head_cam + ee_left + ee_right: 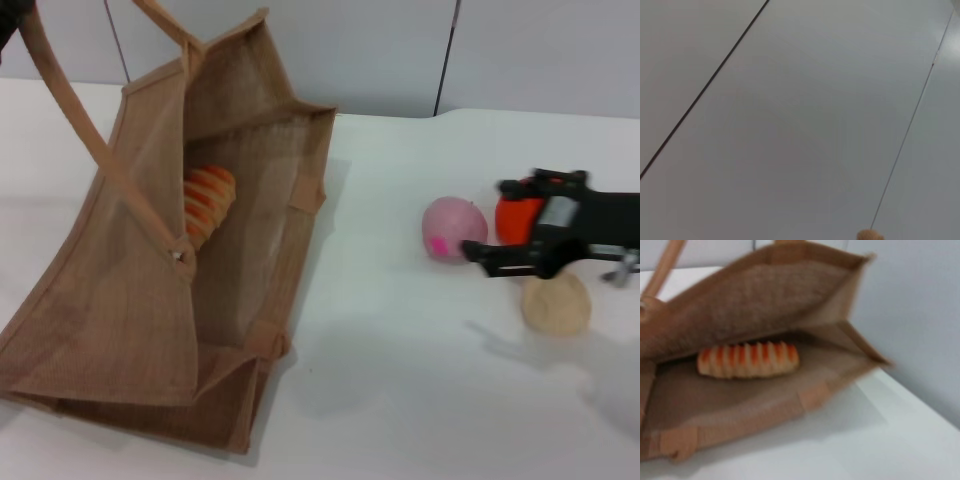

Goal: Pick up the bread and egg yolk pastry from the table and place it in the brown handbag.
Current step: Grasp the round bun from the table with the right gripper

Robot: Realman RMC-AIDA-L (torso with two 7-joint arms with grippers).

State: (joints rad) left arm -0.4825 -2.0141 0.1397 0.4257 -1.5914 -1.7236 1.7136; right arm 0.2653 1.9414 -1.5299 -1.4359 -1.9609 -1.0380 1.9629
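Note:
The brown handbag (150,300) lies on its side on the left of the table, its mouth facing right. The bread (205,203) lies inside it and also shows in the right wrist view (747,360), inside the handbag (765,315). The egg yolk pastry (556,303) sits on the table at the right. My right gripper (487,222) is open and empty, hovering just above and behind the pastry. Only a dark edge of my left gripper (8,25) shows at the top left corner, holding the bag's strap (60,95) up.
A pink ball with a magenta spot (453,228) and an orange fruit (517,220) sit just behind the pastry, under the right gripper's fingers. The white table (400,380) runs between bag and pastry. A grey wall stands behind. The left wrist view shows wall panels and the strap's tip (870,235).

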